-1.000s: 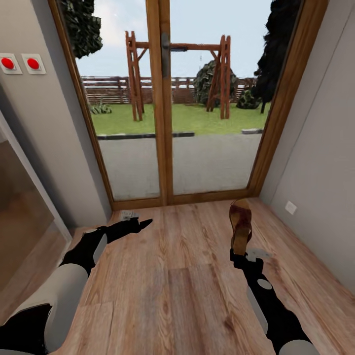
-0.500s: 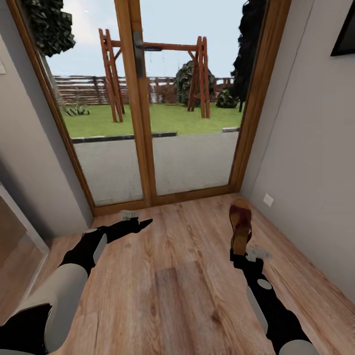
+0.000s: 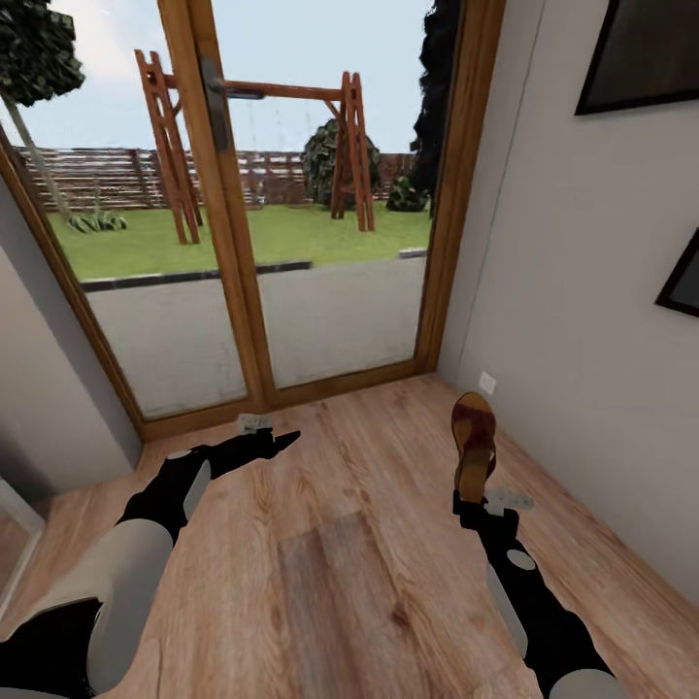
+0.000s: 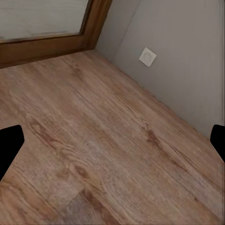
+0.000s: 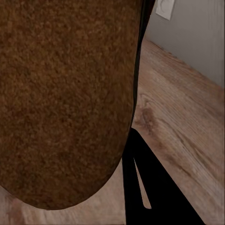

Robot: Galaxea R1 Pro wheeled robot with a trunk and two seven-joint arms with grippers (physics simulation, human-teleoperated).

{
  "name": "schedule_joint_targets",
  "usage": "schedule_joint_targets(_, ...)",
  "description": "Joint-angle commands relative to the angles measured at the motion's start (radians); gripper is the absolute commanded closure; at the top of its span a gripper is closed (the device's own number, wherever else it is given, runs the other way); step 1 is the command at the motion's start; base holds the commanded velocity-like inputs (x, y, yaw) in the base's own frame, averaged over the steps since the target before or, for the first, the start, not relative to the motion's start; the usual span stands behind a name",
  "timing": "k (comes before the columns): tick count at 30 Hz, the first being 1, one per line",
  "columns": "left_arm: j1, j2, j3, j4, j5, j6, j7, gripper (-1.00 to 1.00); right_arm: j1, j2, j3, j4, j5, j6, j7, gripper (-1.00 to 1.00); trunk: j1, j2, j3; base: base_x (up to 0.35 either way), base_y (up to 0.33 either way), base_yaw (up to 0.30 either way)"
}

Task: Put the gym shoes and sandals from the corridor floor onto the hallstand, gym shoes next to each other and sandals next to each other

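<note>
One brown sandal (image 3: 474, 439) stands upright above the corridor floor (image 3: 369, 553), with my right gripper (image 3: 475, 497) shut on its lower end. Its dark brown sole (image 5: 65, 93) is close up in the right wrist view, with a black finger (image 5: 150, 192) beside it. My left gripper (image 3: 278, 443) hovers over the planks near the door, open and holding nothing; its two black fingertips (image 4: 8, 146) sit wide apart over bare wood. The gym shoes, the other sandal and the hallstand are out of view.
A wood-framed glass door (image 3: 233, 252) to the garden closes the corridor ahead. A grey wall (image 3: 582, 349) runs along the right, with a socket (image 3: 487, 382) low down and dark picture frames (image 3: 646, 53) higher up. Another grey wall (image 3: 44, 388) is on the left.
The whole picture has slid left, so the camera has turned right toward the right wall. Both arms keep their pose, and the sandal stays in the right gripper.
</note>
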Motion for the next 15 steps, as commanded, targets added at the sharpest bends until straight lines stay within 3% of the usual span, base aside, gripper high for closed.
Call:
schedule_joint_targets(1, 0.0, -0.001, 0.007, -0.002, -0.007, 0.008, -0.008, -1.0, -0.001, 0.0, 0.002, -0.001, -0.012, 0.001, -0.004, 1.0, 0.0, 0.0, -0.001, 0.0, 0.0, -0.252)
schedule_joint_targets(15, 0.0, -0.001, 0.007, -0.002, -0.006, 0.008, -0.008, -1.0, -0.001, 0.001, 0.002, -0.001, -0.012, 0.001, -0.004, 1.0, 0.0, 0.0, -0.001, 0.0, 0.0, -0.252)
